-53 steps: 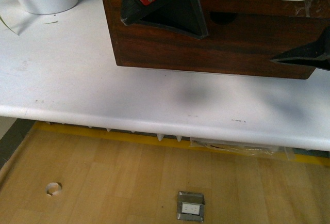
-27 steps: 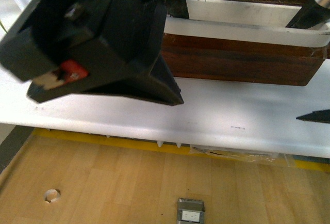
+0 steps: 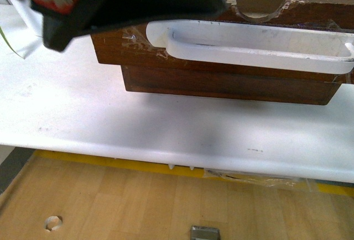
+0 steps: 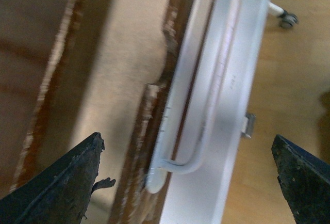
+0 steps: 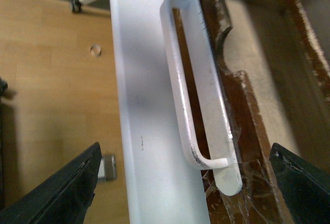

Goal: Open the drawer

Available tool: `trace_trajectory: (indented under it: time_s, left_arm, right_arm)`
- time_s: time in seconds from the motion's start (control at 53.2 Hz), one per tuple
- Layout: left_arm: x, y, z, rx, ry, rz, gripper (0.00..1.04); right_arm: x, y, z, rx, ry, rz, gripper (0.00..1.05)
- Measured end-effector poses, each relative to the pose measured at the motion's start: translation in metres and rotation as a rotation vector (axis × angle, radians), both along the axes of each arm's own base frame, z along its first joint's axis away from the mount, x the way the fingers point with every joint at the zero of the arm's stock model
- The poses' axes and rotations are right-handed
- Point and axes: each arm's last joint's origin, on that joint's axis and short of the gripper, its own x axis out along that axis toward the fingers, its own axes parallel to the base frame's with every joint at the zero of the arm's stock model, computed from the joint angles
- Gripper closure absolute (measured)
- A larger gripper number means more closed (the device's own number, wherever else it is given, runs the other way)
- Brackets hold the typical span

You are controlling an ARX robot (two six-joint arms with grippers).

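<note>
The dark brown scratched wooden drawer (image 3: 116,52) sits on the white counter (image 3: 138,124) toward its right side, back from the front edge. Its face juts forward past the plain dark wooden front (image 3: 221,88) beneath it. A long white plastic handle (image 3: 254,46) runs across the drawer's face under clear tape, and a half-round notch (image 3: 260,12) cuts into its top edge. Both wrist views show the pale inside of the drawer behind that edge. The left end effector (image 4: 186,138) hangs above the handle with its black fingers spread wide apart, clasping nothing. In the front view it is a large blurred black shape over the counter's back left area, seemingly close to the camera. The right end effector (image 5: 185,148) is likewise spread wide over the handle, gripping nothing.
</note>
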Motion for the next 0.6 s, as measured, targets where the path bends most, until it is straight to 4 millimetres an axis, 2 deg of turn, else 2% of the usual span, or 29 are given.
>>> trace_trajectory:
  time_s: [0.113,0.263,0.357,0.432,0.526,0.602]
  left_arm:
    - [-0.008,0.014,0.003,-0.118,-0.059,0.105,0.06]
    - [-0.024,0.052,0.002,-0.382,-0.213,0.534,0.06]
    - [-0.047,0.069,-0.014,-0.536,-0.229,0.778,0.06]
    - [-0.069,0.08,-0.036,-0.651,-0.203,0.952,0.06]
    - [-0.094,0.096,-0.061,-0.741,-0.175,1.156,0.06]
    - [-0.113,0.105,-0.077,-0.746,-0.203,1.295,0.06]
  right_arm:
    - [-0.01,-0.014,0.001,0.12,-0.048,-0.078,0.09]
    - [-0.038,-0.034,-0.003,0.36,-0.087,-0.232,0.09]
    - [-0.058,-0.042,-0.008,0.494,-0.109,-0.33,0.09]
    - [-0.07,-0.045,-0.017,0.587,-0.092,-0.4,0.09]
    - [-0.086,-0.049,-0.032,0.662,-0.036,-0.469,0.09]
    - [-0.098,-0.052,-0.042,0.703,-0.005,-0.521,0.09]
